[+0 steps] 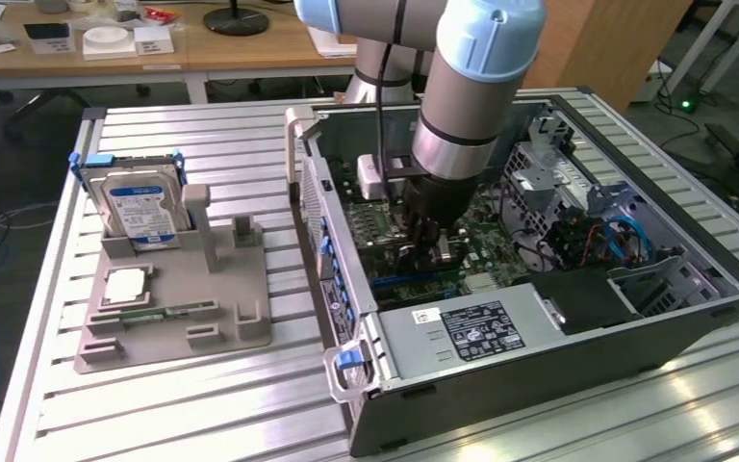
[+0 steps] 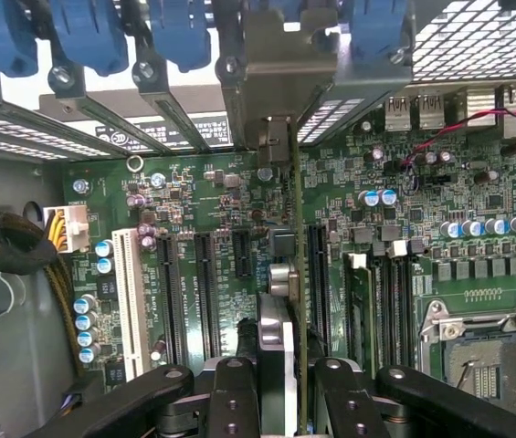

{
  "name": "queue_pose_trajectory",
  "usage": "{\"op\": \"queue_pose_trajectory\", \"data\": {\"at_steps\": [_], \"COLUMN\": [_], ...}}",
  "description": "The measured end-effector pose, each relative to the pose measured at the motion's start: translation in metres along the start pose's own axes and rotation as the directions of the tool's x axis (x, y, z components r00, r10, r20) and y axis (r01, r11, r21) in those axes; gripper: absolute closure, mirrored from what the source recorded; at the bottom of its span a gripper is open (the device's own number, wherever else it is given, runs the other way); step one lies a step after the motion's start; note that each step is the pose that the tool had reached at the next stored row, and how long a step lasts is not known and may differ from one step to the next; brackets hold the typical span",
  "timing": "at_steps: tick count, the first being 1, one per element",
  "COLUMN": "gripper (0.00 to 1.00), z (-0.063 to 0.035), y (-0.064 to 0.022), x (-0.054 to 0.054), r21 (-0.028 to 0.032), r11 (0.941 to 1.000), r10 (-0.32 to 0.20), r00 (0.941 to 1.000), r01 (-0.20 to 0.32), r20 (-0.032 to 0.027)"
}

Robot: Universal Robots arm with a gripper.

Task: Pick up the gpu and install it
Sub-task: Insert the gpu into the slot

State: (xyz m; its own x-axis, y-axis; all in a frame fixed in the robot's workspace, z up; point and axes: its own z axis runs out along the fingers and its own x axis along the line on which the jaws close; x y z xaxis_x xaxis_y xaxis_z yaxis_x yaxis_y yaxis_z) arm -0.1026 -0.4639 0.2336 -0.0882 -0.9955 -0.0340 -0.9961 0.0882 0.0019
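Well inside computer case: gpu.

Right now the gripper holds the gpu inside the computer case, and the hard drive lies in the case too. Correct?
No: the hard drive stands in the grey holder outside the case, as the exterior view shows. The rest holds.

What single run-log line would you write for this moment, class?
phase: install | gripper: shut on gpu | gpu: edge-on over motherboard slots, inside computer case | seated: cannot tell
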Motion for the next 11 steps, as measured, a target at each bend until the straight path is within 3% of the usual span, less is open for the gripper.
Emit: {"op": "queue_pose_trajectory", "data": {"at_steps": [11], "gripper": [0.72], "z": [0.0011], "y": [0.0001], "x": [-0.0012], "r21": [-0.0004], "r11": [1.0000], "r10": [-0.007], "r00": [1.0000], "r01": [0.007], "r20": [-0.0003]}}
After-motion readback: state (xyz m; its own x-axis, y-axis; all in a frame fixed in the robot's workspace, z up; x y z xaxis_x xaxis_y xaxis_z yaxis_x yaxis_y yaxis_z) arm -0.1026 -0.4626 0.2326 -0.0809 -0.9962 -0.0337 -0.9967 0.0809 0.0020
